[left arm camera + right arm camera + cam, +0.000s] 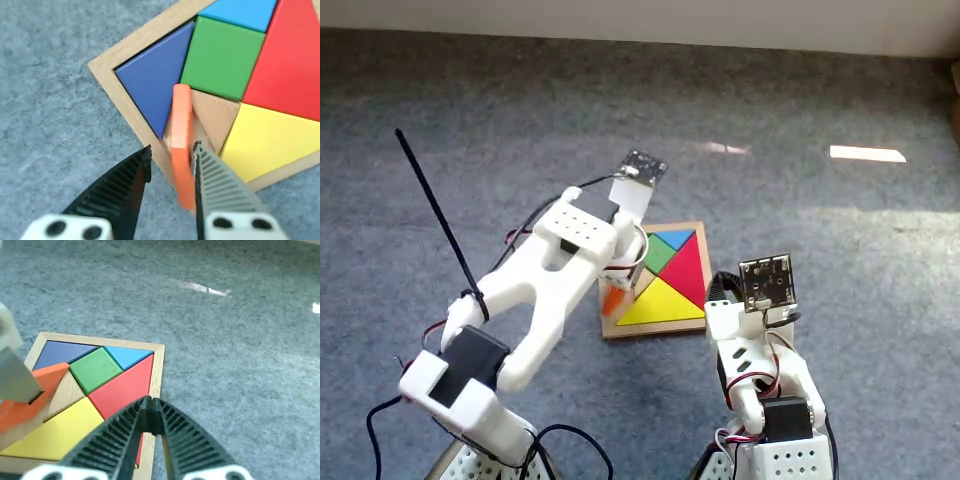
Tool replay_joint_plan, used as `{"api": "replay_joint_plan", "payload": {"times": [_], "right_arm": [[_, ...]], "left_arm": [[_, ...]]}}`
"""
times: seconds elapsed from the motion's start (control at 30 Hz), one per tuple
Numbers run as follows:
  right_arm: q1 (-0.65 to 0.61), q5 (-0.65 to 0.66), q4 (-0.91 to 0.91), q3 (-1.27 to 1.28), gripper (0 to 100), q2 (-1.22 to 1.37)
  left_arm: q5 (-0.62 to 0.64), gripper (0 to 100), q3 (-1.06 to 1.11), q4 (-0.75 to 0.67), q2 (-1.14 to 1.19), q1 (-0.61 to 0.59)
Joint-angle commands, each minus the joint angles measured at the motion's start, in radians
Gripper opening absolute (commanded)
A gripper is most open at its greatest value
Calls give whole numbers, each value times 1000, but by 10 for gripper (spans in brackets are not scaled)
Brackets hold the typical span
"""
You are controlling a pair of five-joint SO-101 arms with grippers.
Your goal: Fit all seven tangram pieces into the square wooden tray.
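At lower-left corner of tray (655, 328), my left gripper (172, 148) sits narrow around orange piece (181, 125), apparently unclamped; judged light, rigid, slick: pinch flat faces.

No readable text, numbers or signs anywhere. Tangram pieces (688, 265) are plain colour blocks and the wooden tray (655, 329) is bare wood. Any print on the wrist camera boards (768, 282) is too small to make out.
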Motion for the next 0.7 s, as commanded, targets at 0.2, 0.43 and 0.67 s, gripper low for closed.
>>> {"api": "replay_joint_plan", "payload": {"times": [0.2, 0.43, 0.67], "right_arm": [[8, -2, -27, 102, 20, -10], [10, -2, -27, 102, 20, -10], [10, -2, -27, 102, 20, -10]], "left_arm": [[5, 148, -4, 34, -74, -48], [2, 147, -4, 34, -79, -84], [0, 146, 24, 32, -84, -87]]}}
